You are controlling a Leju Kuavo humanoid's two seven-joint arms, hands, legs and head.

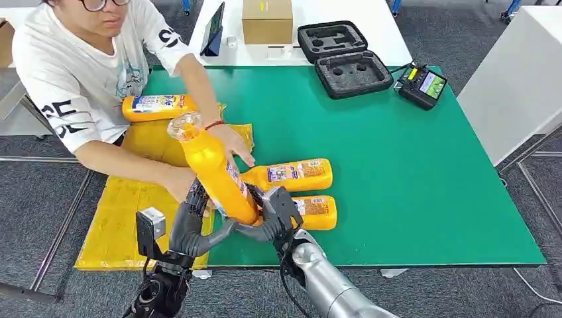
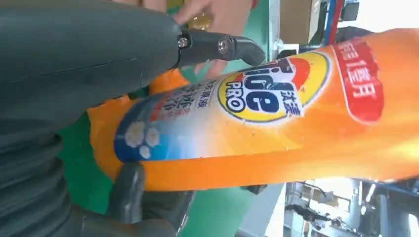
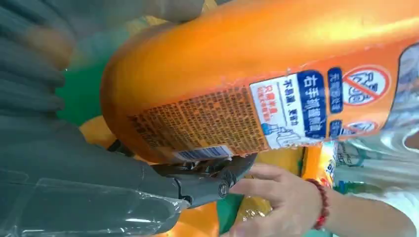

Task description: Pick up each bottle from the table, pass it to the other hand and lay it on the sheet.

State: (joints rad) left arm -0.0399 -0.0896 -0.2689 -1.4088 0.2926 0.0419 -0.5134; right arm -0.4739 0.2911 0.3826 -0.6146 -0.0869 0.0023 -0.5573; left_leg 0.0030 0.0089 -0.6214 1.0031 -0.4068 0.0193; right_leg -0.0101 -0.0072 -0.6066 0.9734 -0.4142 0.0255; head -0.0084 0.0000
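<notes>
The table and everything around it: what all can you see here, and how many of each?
Bottles: four, orange. One raised between both robot hands; two lying on the green table; one lying at the yellow sheet's far end.
Sheet: one, yellow, on the table's left part, hanging over its edge.
Table: one, green top.
Foam case: one, black, open, far edge.
Handheld controller: one, black, beside the case.
Cardboard box: one, brown, white table behind.
Person: one, white shirt, hand on the sheet.
Left hand, right hand: dark grey, both gripping the raised bottle's base.
</notes>
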